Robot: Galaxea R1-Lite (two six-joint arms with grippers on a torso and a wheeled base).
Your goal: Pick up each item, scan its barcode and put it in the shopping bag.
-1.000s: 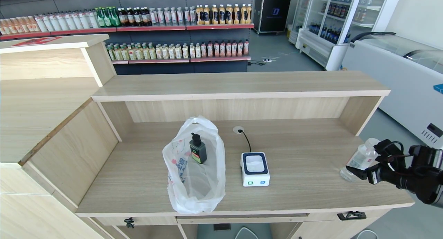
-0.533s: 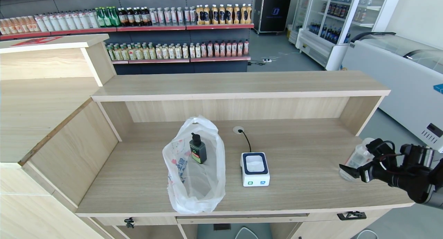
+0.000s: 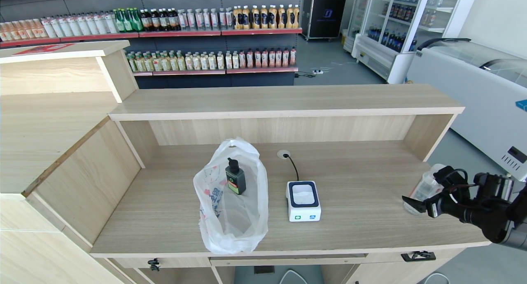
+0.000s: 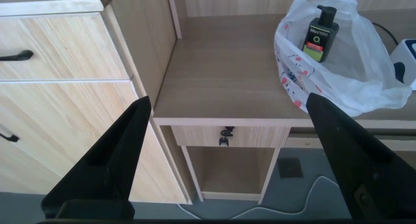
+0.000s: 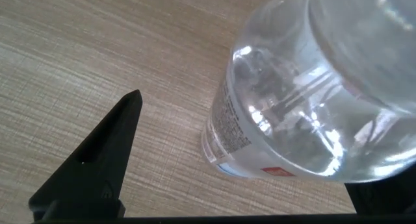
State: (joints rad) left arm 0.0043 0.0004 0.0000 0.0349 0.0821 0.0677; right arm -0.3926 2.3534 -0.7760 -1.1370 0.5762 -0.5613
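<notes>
Counter [image 3: 370, 181]: shopping bag [image 3: 230, 222] holding a dark bottle [image 3: 235, 180], scanner [image 3: 303, 201] just beside, clear bottle [image 3: 429, 180] at the right end. Your right gripper [image 3: 422, 191] straddles that bottle, fingers spread, not clamped; the left gripper [image 4: 227, 100] gapes empty. Step: pickup, so close squarely, then lift to the scanner.

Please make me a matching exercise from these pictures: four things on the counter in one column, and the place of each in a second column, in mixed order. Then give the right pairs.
Things:
1. dark bottle
2. scanner
3. clear bottle
4. bag

Places:
A. within the open right gripper, at the right end of the counter
B. left of the scanner
C. inside the bag
D. middle of the counter, right of the bag

Pairs: 1-C; 2-D; 3-A; 4-B
</notes>
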